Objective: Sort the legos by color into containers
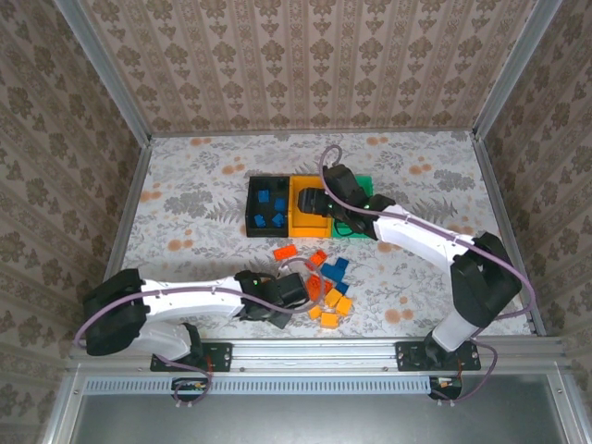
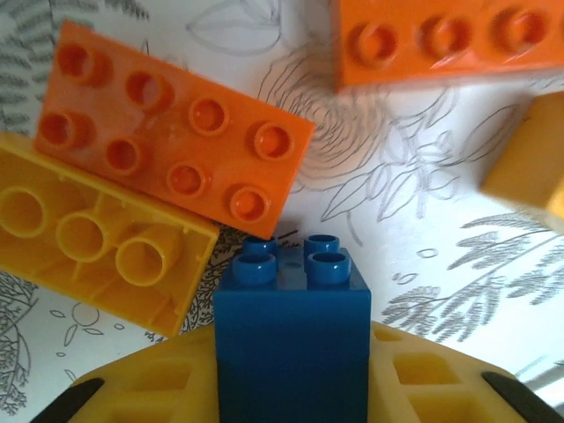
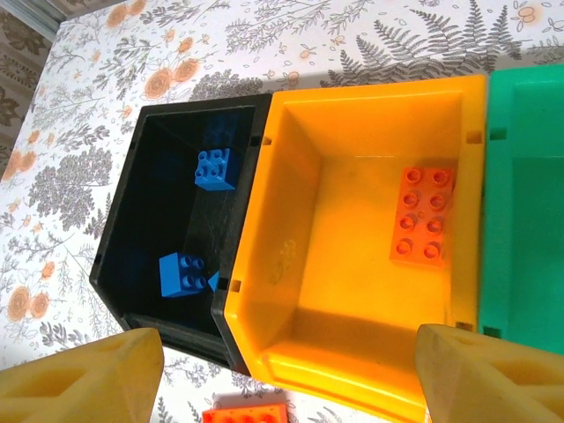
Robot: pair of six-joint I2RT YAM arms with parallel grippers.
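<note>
Looking down from the top external view, the left end effector [image 1: 294,292] lies low at the near edge of the loose legos [image 1: 330,282] heaped on the bench [image 1: 185,203]. Its fingertips are lost against the bricks, so the grip cannot be read here. Behind the heap stand the containers: the black bin [image 1: 252,199] with blue pieces inside, the orange bin [image 1: 296,217] and the green bin [image 1: 379,183]. The right end effector [image 1: 317,202] hovers over the orange bin, covering most of its inside, and the arm hides part of the green bin.

From the left wrist, the left end effector [image 2: 291,392] is clenched on a blue brick [image 2: 291,326], studs pointing away, between yellow fingers [image 2: 145,388] cut off by the lower edge. Whether the blue brick touches the bench cannot be told. Just beyond lies an eight-stud brick [image 2: 176,141], red-orange, overlapping an upturned yellow brick [image 2: 88,238]. A second red-orange brick [image 2: 441,40] is cropped by the top edge, and a yellow-orange brick [image 2: 529,163] by the right.

From the right wrist, the right end effector [image 3: 282,374] is released, its fingers [image 3: 79,379] wide apart with nothing between them, above the orange bin's [image 3: 273,247] near wall. A flat red-orange piece [image 3: 421,216] lies inside that bin. Four blue pieces [image 3: 214,167] sit in the black bin [image 3: 132,220]. The green bin [image 3: 529,159] is cut off at the right, and a stray brick [image 3: 247,414] at the bottom edge.
</note>
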